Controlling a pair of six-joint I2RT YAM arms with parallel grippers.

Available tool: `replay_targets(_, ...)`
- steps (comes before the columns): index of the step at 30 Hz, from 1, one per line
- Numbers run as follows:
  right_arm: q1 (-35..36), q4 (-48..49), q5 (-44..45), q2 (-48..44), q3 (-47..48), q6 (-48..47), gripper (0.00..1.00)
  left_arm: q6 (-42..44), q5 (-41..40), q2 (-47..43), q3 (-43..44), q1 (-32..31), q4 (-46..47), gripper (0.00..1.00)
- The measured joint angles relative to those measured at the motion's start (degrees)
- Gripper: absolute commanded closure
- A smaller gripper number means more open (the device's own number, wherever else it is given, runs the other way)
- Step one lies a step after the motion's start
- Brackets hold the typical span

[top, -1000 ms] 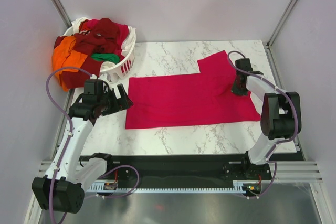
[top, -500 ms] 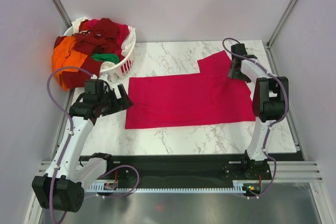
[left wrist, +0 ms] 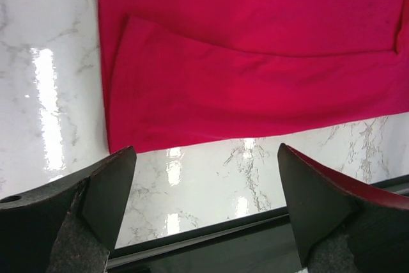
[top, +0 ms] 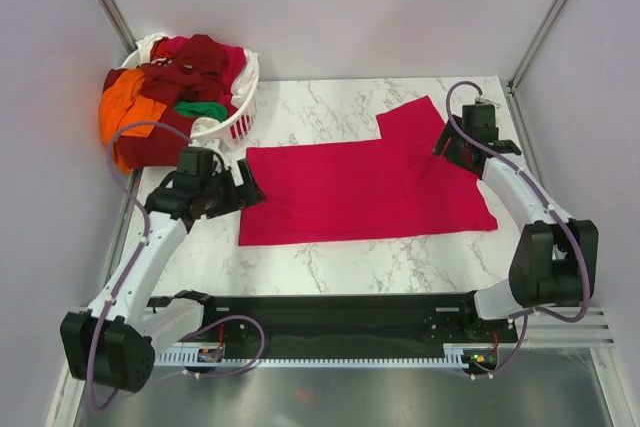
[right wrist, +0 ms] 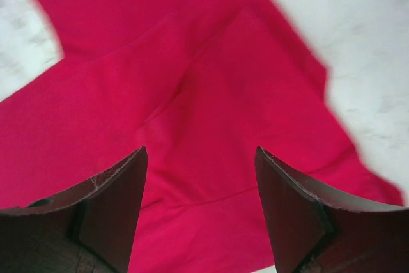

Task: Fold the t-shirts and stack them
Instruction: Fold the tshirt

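Note:
A crimson-pink t-shirt lies spread flat on the marble table, one sleeve pointing to the back. My left gripper hovers open at the shirt's left edge; in the left wrist view its fingers frame bare marble just short of the cloth's hem. My right gripper hangs open above the shirt's right part near the sleeve, and the right wrist view shows only pink cloth below the open right gripper. Neither holds anything.
A white slotted laundry basket stands at the back left, heaped with maroon, orange and green shirts. The orange one hangs over the rim. Frame posts and grey walls close in both sides.
My right gripper has opened, let go of the shirt's right side and drawn up and back. My left gripper has shifted a little right toward the shirt's edge.

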Motion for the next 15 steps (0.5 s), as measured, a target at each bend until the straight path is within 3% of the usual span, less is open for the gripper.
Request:
replay_targets(7,1.73,9.79,-18.73,1.16,-12.76,3.65,0.23,-5.14,-0.87,11.06,-0.17,-10.14,6.97,0.00)
replay_targets(11,1.68,9.66,-22.49,1.36,-19.54,4.76,0.22,-7.28,-0.74,16.72,-1.44,-11.39,11.21,0.00)
replay_targets(15,1.51,12.15,-23.67,2.23,-19.63,5.68,0.19,-8.00,-1.16,22.73,-1.77,-11.37,13.88,0.00)
